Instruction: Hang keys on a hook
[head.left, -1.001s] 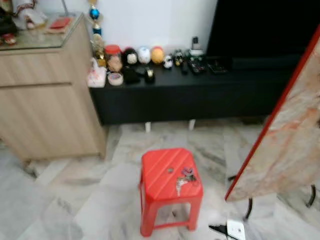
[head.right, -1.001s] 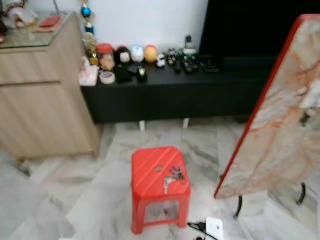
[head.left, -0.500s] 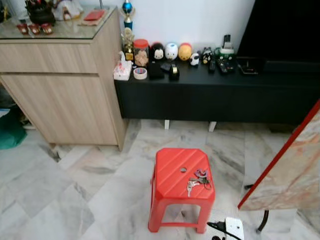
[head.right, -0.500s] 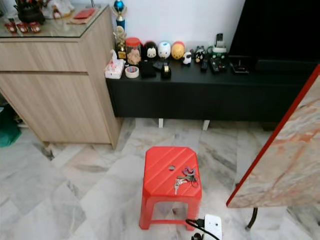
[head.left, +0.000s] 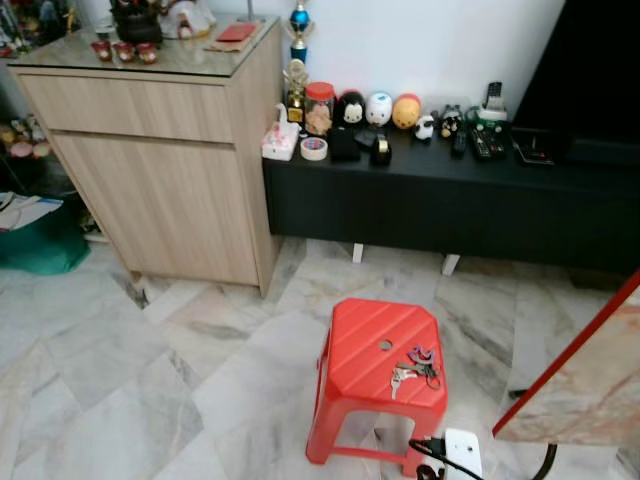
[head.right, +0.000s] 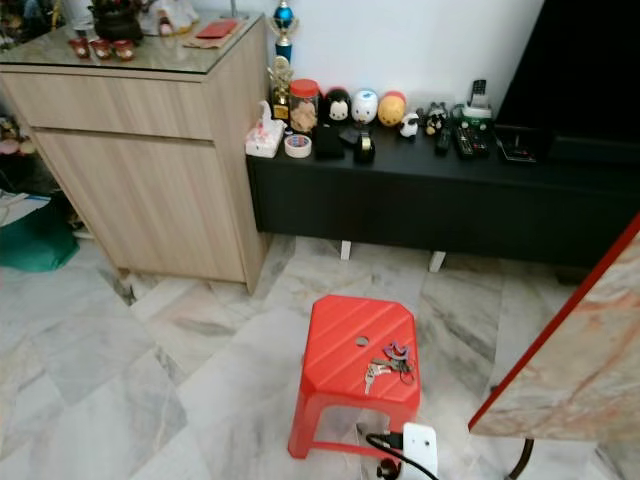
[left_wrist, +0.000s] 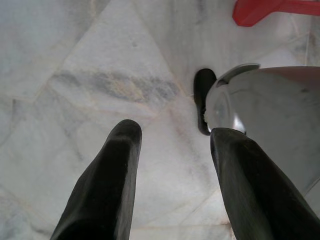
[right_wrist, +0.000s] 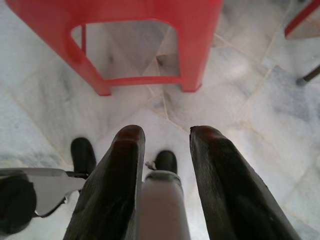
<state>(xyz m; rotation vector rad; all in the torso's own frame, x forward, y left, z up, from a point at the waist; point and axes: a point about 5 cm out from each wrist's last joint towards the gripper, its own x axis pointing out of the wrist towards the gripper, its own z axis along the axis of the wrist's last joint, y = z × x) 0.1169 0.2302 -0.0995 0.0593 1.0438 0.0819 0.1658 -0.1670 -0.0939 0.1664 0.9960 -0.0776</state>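
The keys (head.left: 412, 366) lie on the red stool (head.left: 372, 345), near its right front corner. Both jaws hang well above the floor, spread and empty. The right gripper (right_wrist: 162, 137) looks nearer.

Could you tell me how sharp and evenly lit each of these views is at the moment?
Left and right eye views: sharp, evenly lit; keys on the red stool legible. Left wrist view: bright floor, left end effector fingers soft. Right wrist view: right end effector blurred, stool legs clearer.
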